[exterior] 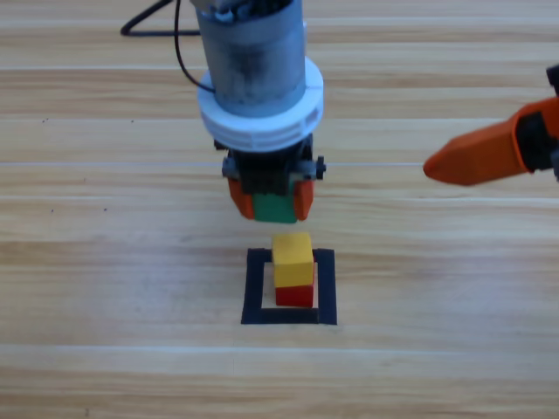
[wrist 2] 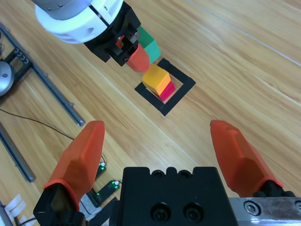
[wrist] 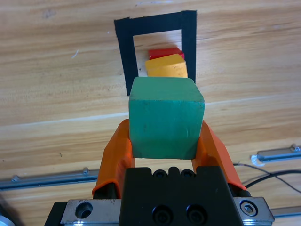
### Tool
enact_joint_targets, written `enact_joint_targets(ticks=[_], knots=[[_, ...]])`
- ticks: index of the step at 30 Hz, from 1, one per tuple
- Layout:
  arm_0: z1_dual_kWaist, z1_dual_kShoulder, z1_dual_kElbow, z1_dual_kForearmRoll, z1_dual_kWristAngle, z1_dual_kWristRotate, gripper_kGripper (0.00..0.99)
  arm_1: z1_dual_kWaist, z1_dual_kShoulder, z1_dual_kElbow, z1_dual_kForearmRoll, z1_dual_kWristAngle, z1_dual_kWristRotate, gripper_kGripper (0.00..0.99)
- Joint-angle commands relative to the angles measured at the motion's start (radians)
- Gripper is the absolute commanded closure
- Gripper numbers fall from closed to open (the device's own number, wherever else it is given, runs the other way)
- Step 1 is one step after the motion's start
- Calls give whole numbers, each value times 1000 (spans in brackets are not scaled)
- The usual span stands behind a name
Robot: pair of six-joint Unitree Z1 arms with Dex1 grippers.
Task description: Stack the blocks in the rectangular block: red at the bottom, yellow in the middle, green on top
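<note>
Left wrist view shows our left gripper [wrist: 167, 141] clamping the small matte teal-green cube [wrist: 166, 117] above the wooden desk [exterior: 105, 262], just behind the yellow cube [exterior: 293, 259] stacked on the red cube [exterior: 295, 296] inside the black tape square [exterior: 254, 288]. Our right gripper [exterior: 476, 157] waits wide open at the desk's right edge.

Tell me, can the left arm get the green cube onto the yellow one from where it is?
Probably yes. The left gripper holds the green cube just short of the yellow cube, whose top is bare. Nothing lies between them, and the right gripper waits off to the side.
</note>
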Motion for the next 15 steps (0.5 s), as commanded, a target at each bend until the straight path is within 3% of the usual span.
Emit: enact_joint_targets(ticks=[1, 15], knots=[[-63, -11, 22, 7, 27, -68, 990, -17, 22, 38, 14, -18, -22, 0], [-77, 32, 1, 5, 41, -76, 990, -17, 1, 77, 23, -43, -126, 0]])
